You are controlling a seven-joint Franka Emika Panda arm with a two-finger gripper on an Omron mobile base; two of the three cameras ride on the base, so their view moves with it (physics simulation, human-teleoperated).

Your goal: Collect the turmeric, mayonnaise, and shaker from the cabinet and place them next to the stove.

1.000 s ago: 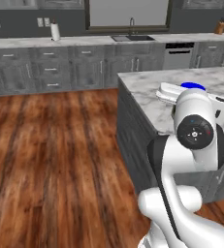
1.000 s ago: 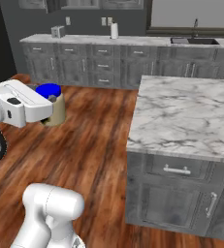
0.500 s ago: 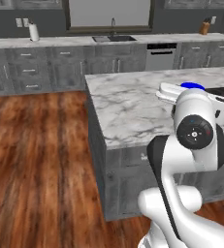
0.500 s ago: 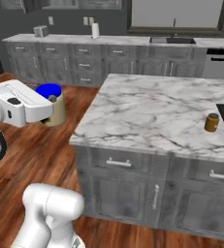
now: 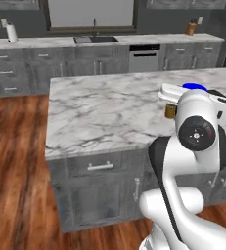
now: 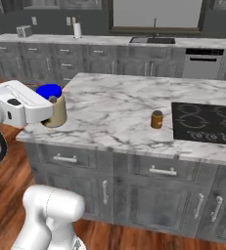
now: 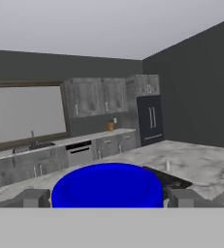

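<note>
One jar, mayonnaise (image 6: 54, 103), gripped in claw (image 7: 107, 197) | base now nearer stove (image 6: 206, 122) | turmeric (image 6: 156, 119) beside it

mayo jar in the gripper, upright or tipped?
Upright. In the right base view the mayonnaise sits between the gripper fingers with its blue lid on top and level; the hand view shows the lid flat too.

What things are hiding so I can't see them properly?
- Mayonnaise: right base view, the gripper covers one side; hand view, just its blue lid, body cut off below.
- Turmeric: left base view, mostly behind the arm.
- Stove: right base view, cut by the right edge.
</note>
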